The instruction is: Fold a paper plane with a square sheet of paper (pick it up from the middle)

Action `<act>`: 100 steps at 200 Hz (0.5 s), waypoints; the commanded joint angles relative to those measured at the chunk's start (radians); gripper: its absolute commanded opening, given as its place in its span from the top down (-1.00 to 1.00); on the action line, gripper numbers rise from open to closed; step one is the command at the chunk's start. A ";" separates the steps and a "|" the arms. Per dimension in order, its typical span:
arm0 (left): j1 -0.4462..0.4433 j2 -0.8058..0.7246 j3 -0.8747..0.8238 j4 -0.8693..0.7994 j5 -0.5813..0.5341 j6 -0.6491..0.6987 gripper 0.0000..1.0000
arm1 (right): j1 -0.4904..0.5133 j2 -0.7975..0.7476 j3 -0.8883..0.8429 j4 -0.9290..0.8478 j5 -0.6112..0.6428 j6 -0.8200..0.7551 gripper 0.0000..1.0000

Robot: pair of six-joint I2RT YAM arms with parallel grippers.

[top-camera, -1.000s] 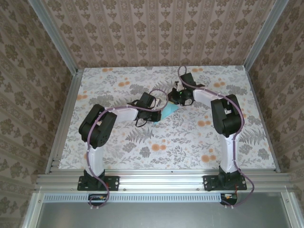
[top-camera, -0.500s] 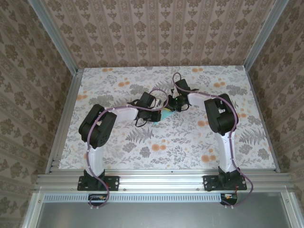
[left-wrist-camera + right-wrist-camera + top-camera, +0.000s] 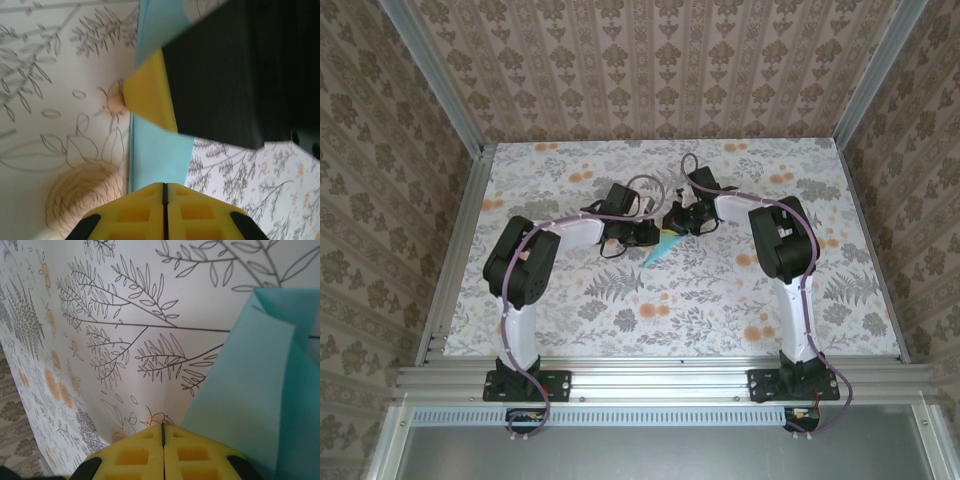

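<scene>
- On the near side, the desk (image 3: 720, 300) shows its flower print. Both arms reach from their bases at the near edge toward the middle.
- The paper (image 3: 658, 250) lies on the desk in the middle, folded into a slim strip. Its long axis is slanted: the pointed end goes near-left and the wider end goes far-right, in between the two claws.
- The left claw (image 3: 163, 192) is clenched, and its yellow pads meet with only a thin seam between them. In its own view the paper begins at its tips and runs straight away from it. I see no paper in the seam, so I judge that it grasps nothing.
- The right claw (image 3: 163, 435) is clenched too, with nothing seen in its seam. In its own view the paper lies just to the right of its tips, and at the far corner one layer lifts a little from the other.
- In the left wrist view, one yellow tip of the right claw stands over the left edge of the paper. I cannot tell whether it presses on it.
- My judgement is that the right claw is the nearer one to the paper. A crease stroke should follow the long axis, from the wide end toward the near-left point.
</scene>
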 commanded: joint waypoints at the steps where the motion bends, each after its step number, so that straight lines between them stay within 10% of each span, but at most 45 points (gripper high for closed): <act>1: 0.017 0.055 0.033 0.053 0.080 -0.045 0.83 | 0.003 0.054 -0.007 -0.101 -0.009 -0.042 0.86; 100: 0.010 0.112 0.056 0.026 0.160 -0.019 0.82 | 0.002 0.073 0.012 -0.158 0.051 -0.036 0.86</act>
